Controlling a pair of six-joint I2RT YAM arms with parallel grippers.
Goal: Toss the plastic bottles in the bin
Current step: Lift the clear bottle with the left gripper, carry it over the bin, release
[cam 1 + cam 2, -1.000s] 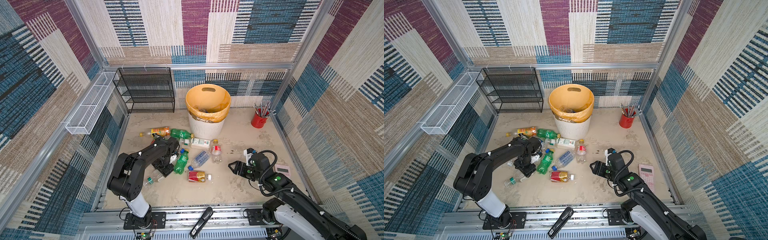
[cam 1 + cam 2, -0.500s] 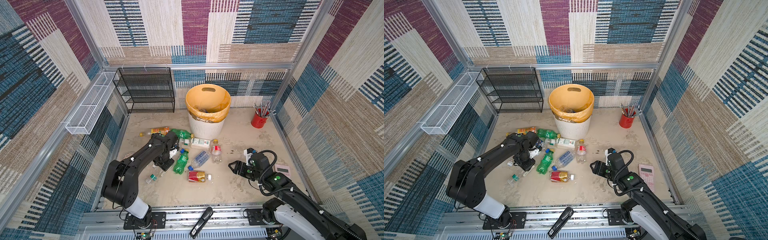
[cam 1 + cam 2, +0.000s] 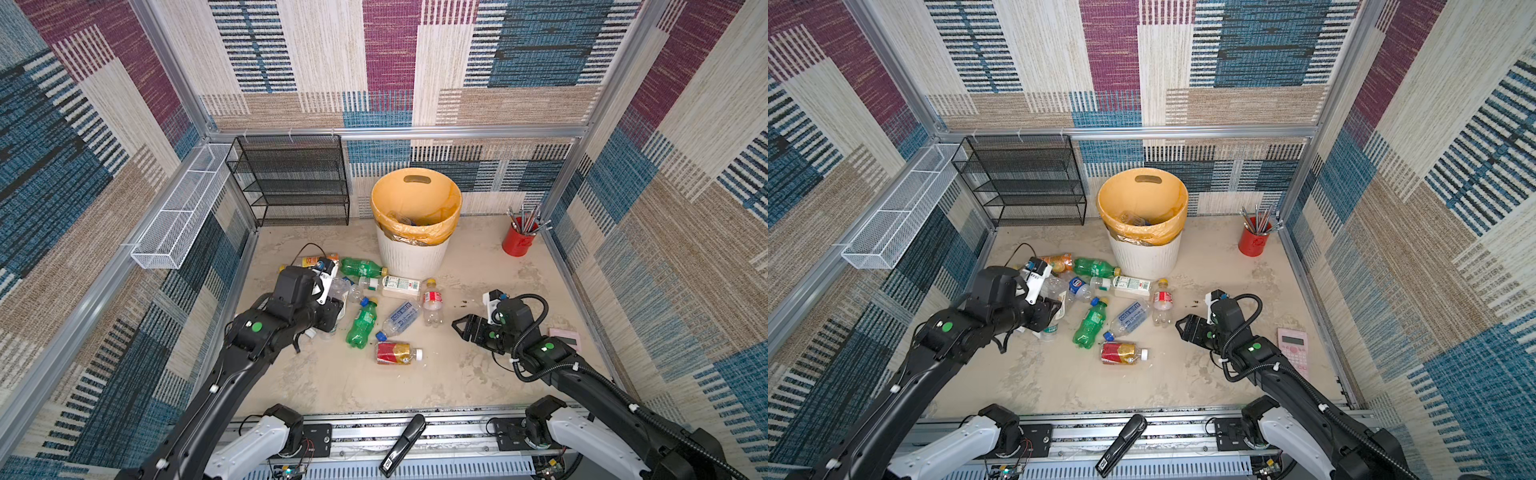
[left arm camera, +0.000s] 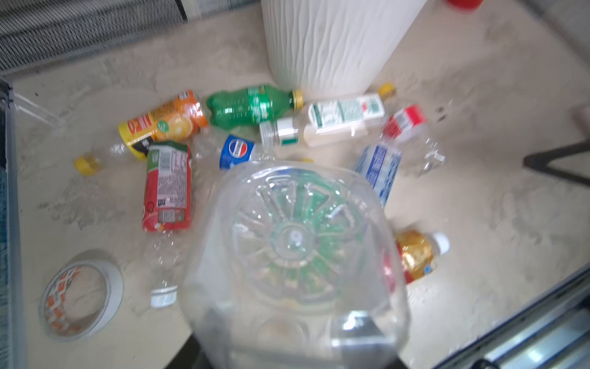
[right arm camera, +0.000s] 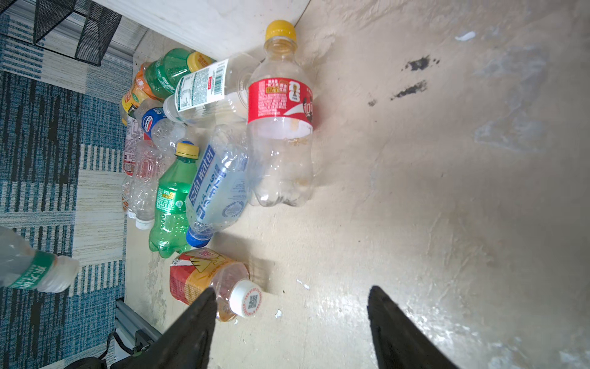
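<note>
Left tool point(image 3: 1054, 308) clamped on clear bottle point(image 4: 293, 242), held above surface point(image 3: 332, 382). Right tool point(image 5: 290, 292) open, empty, near red-gold bottle point(image 5: 207, 278). Other bottles point(image 3: 362, 322) lie scattered on surface just before white bin point(image 3: 413, 257).

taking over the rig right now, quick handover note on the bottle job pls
The left gripper is shut on a clear bottle, apparently off the floor.
The right gripper is open and empty, low by the red-and-gold bottle.
The bin stands behind the pile, with some clear plastic already inside.
Left: bin the held bottle, then the roughly ten bottles clustered on the floor before the bin, such as the green bottle.
</note>
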